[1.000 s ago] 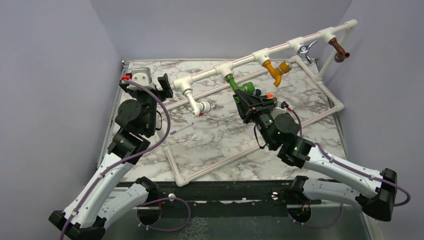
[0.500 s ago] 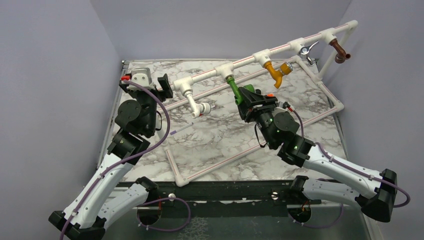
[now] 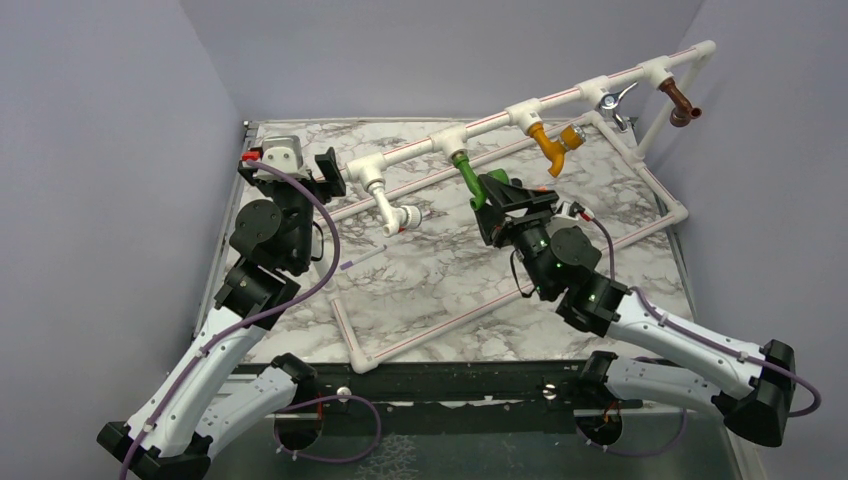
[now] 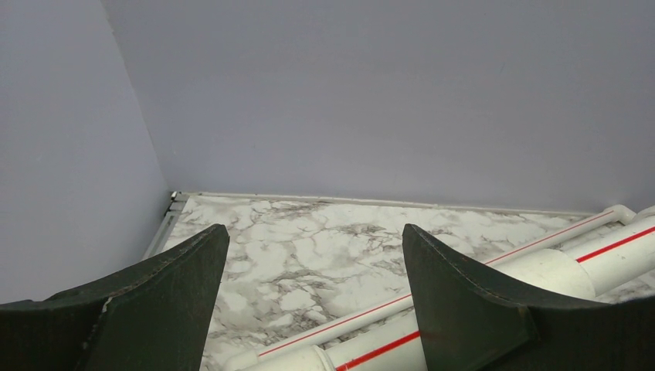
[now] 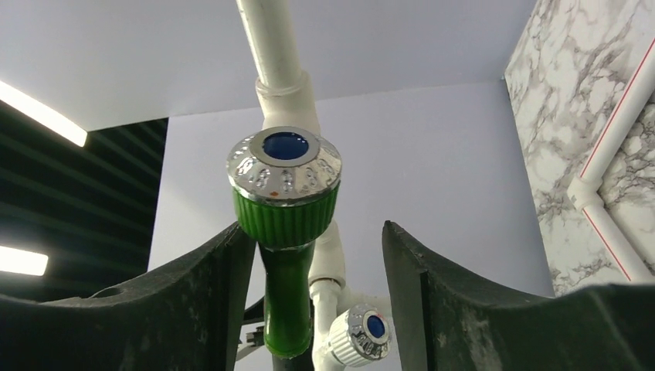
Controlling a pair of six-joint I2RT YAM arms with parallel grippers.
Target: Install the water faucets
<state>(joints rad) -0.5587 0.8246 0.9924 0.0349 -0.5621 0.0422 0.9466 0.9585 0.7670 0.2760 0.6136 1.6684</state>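
The right tool [image 5: 313, 226] stood part open, gripping nothing, with the green tap [image 5: 286, 212] hanging at a slant between its jaws.

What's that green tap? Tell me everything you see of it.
The green faucet looks like glossy plastic: ribbed head, narrower body, round silver knob with a blue centre. It hangs slanted from a fitting on the white pipe. It sits between the open fingers of the right gripper; one finger seems to touch it, the other stands clear.

No text, label or number can be read anywhere.
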